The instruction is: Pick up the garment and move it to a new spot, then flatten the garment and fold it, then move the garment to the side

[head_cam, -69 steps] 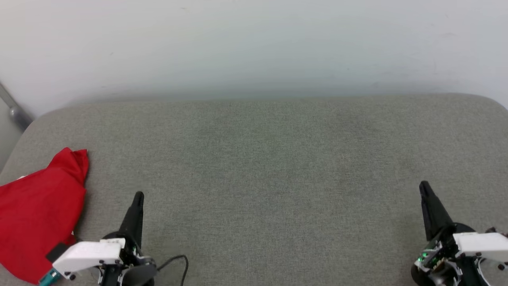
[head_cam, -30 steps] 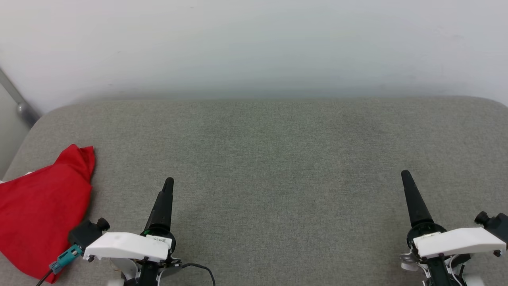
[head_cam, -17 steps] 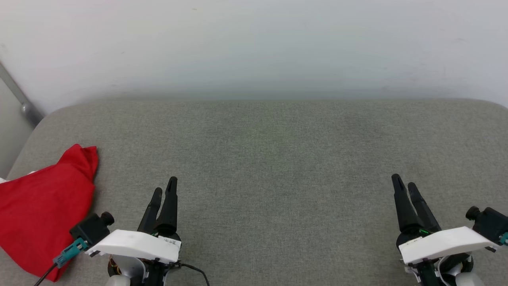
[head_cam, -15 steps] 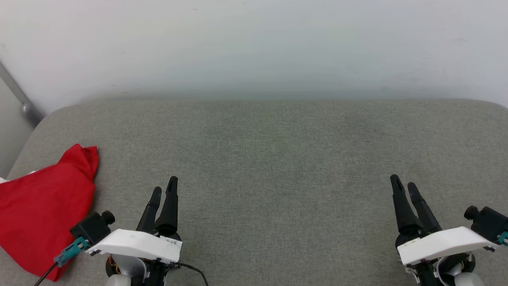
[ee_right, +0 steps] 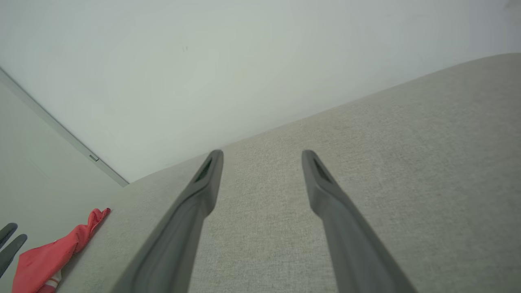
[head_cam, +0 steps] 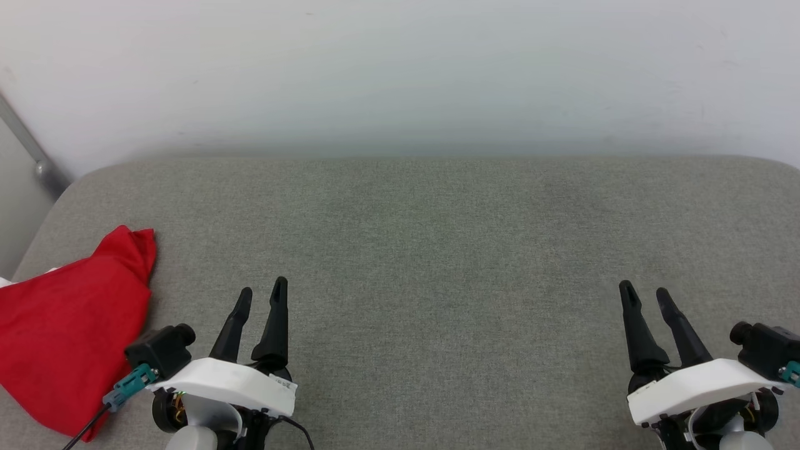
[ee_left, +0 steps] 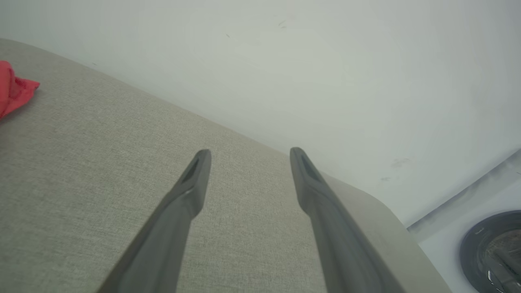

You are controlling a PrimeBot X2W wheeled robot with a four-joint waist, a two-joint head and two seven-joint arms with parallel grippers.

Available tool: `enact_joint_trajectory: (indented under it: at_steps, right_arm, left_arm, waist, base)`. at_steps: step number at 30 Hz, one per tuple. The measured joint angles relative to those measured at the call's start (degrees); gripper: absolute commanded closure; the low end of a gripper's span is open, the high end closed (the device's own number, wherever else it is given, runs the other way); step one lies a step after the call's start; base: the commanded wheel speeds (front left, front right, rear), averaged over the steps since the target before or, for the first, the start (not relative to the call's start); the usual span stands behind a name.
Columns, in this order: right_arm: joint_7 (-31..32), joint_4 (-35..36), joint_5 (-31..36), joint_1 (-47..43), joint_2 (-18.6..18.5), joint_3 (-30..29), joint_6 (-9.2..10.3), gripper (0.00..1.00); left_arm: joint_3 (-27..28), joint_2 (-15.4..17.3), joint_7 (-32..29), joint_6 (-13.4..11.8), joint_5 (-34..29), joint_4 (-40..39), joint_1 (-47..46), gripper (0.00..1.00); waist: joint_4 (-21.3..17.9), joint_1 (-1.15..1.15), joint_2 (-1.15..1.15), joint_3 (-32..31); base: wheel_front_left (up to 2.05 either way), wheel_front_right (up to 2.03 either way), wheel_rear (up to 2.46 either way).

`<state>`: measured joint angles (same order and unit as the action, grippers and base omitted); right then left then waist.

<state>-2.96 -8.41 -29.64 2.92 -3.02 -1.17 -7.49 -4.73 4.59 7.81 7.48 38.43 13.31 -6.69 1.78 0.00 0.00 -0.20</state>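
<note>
Head view: shows the garment [head_cam: 69, 331] bunched in a red heap at the left edge of the grey cushion [head_cam: 437, 250], near the left gripper [head_cam: 263, 286] but clear of its claw. Shows that claw at lower left, spread and pinching nothing, and the right gripper [head_cam: 644, 289] at lower right, likewise spread and holding nothing, well apart from the cloth. Left wrist view: looks along two parted fingers over the cushion toward a pale wall [ee_left: 325, 61], with a red corner of the garment at the far left edge. Right wrist view: looks along parted fingers too, with the garment low at the left, beside the other arm's dark fingertips.
</note>
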Motion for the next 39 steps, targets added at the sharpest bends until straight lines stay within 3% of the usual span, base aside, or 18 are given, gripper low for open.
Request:
enact_joint_trajectory:
  at_steps: [39]
  right_arm:
    - [-0.3,3.53,19.62,-1.83,0.07,-1.45,-0.01,0.0]
  left_arm:
    - [-0.6,0.11,5.1,-0.49,-22.6,4.47,-1.83,0.0]
  waist:
    - [0.24,0.0,0.0,-0.08]
  base:
    - [0.0,0.0,0.0]
